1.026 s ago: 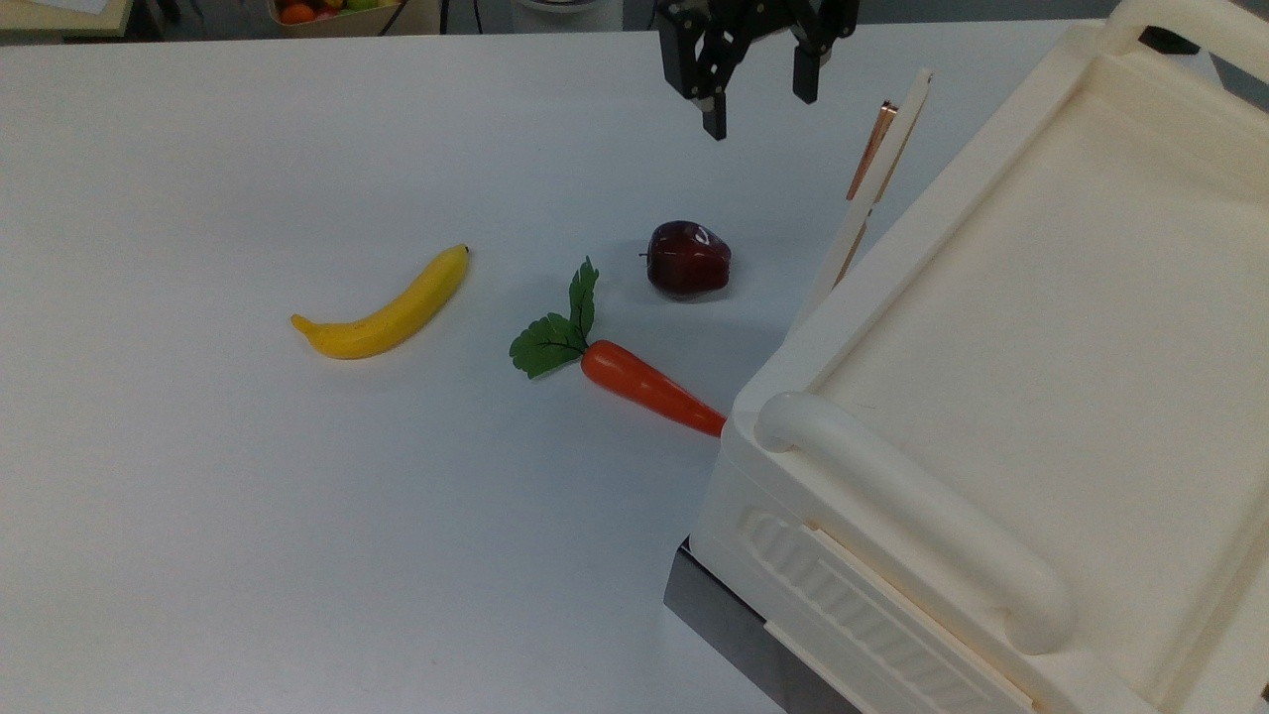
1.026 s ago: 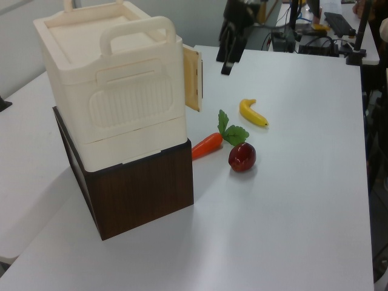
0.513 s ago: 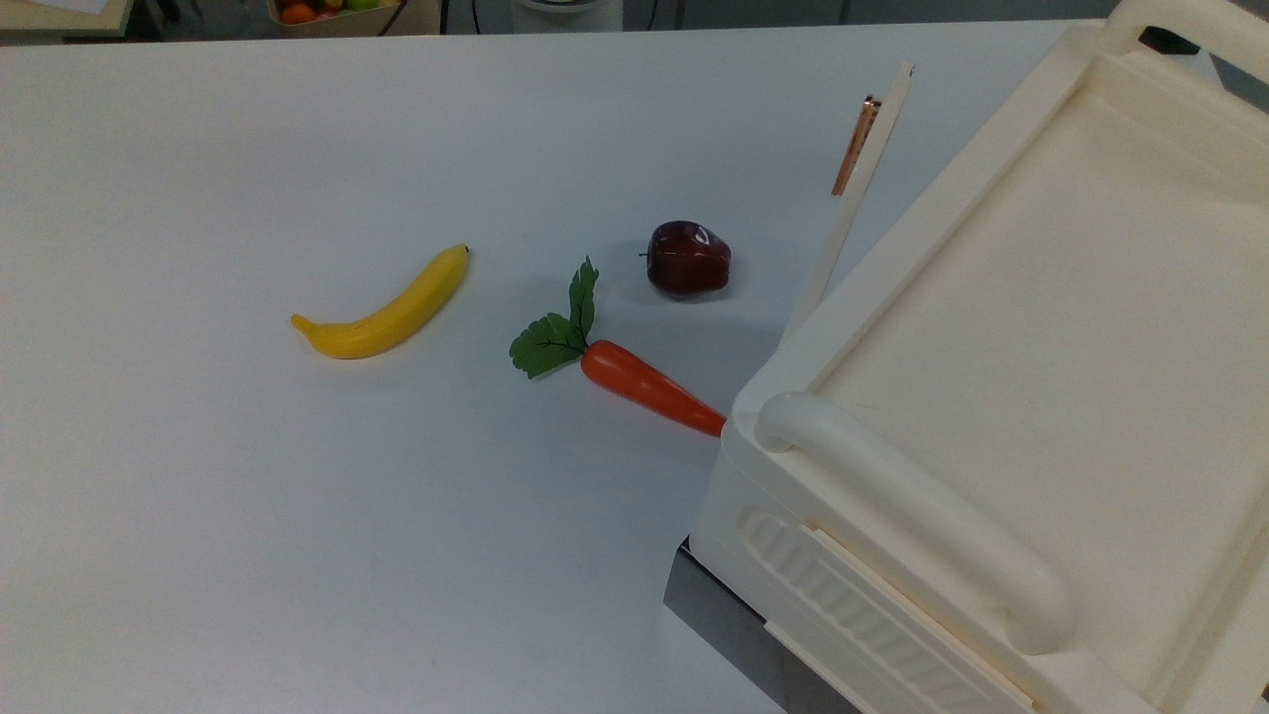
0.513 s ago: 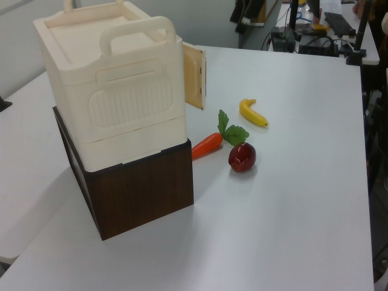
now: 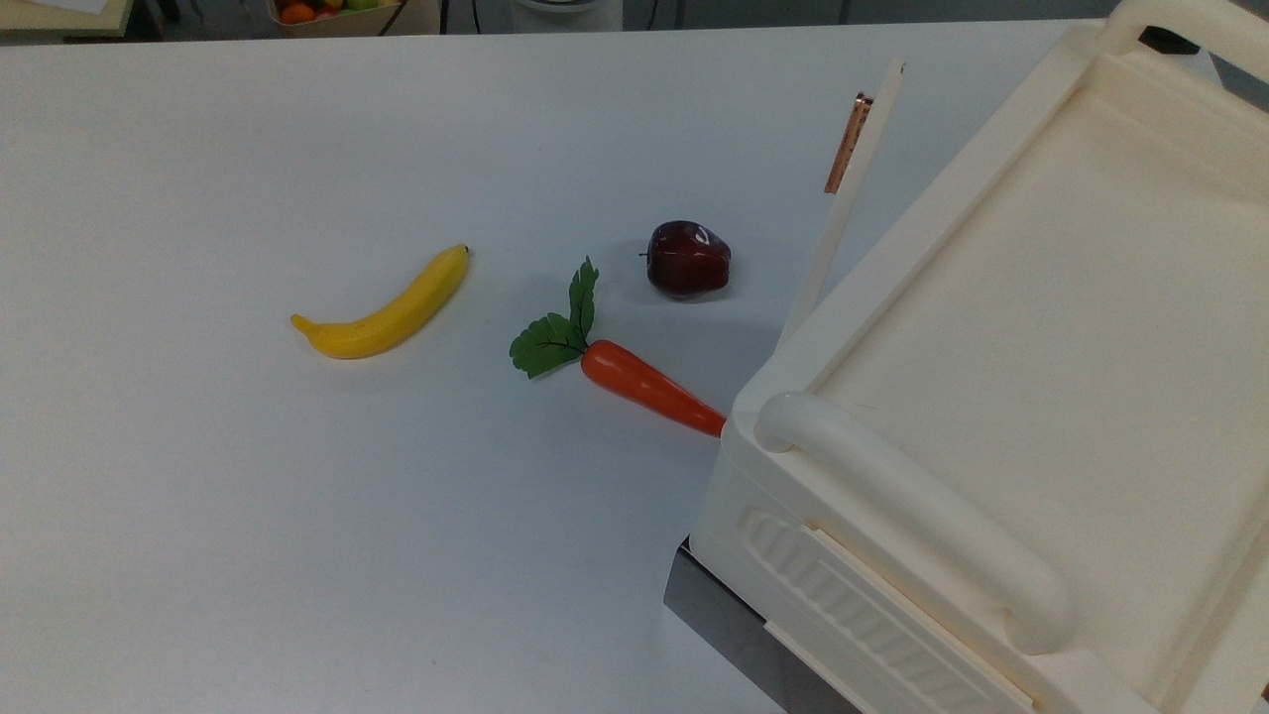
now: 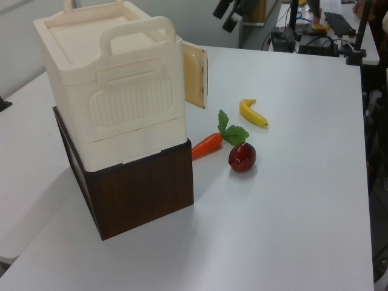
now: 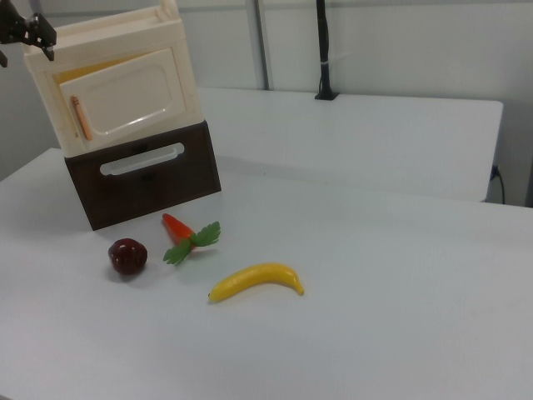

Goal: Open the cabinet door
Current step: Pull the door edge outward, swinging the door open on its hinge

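Jaws: open | cabinet door ajar | cabinet interior hidden

I see cabinet on dark base, table's far left corner | door ajar, copper handle at its left | apple, carrot, banana in front, apart | gripper at top left, beside cabinet
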